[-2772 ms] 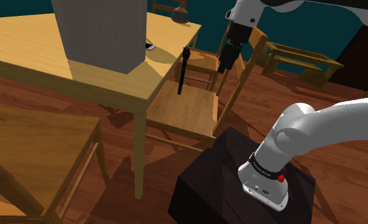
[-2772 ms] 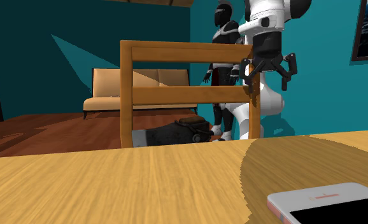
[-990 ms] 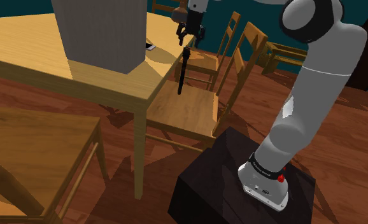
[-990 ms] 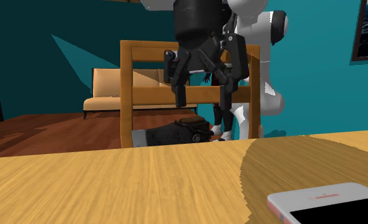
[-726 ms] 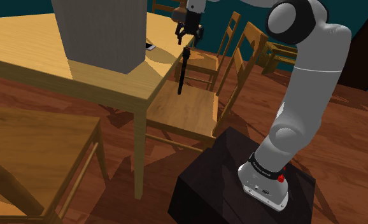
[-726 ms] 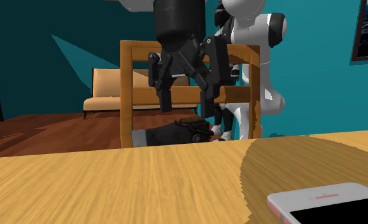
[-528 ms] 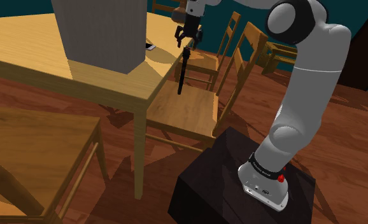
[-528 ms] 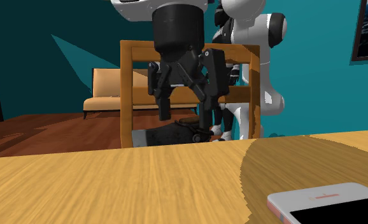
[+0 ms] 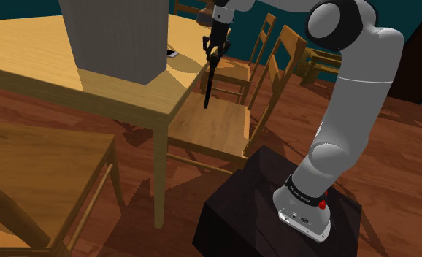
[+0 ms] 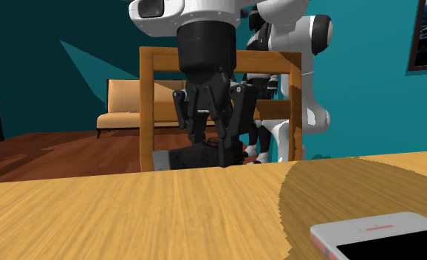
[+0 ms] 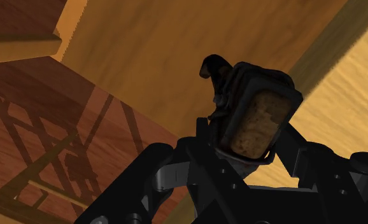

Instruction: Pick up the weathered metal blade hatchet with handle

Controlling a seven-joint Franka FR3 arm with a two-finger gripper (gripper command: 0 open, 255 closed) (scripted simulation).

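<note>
The hatchet [image 9: 209, 84] leans at the wooden table's corner, its dark handle running down to the chair seat [image 9: 209, 125]. In the second exterior view its dark head [image 10: 205, 156], with a grey blade to the left, shows just past the table edge. My gripper [image 9: 215, 50] comes down from above and is shut on the top of the hatchet. The black fingers [image 10: 236, 122] clasp the head from both sides, gripper [image 10: 213, 142]. In the wrist view the worn brown head [image 11: 256, 121] sits clamped in the gripper [image 11: 243, 159].
A tall grey box [image 9: 118, 36] stands on the table [image 9: 27, 62], with a phone [image 10: 382, 236] near the corner. Chairs with slatted backs [image 10: 219, 59] crowd the table's side. My stand [image 9: 275, 212] sits on the wood floor; a sofa [image 10: 160, 100] lines the teal wall.
The gripper came down onto the top of the hatchet and its fingers went from wide open to shut on the head. The hatchet has not moved.
</note>
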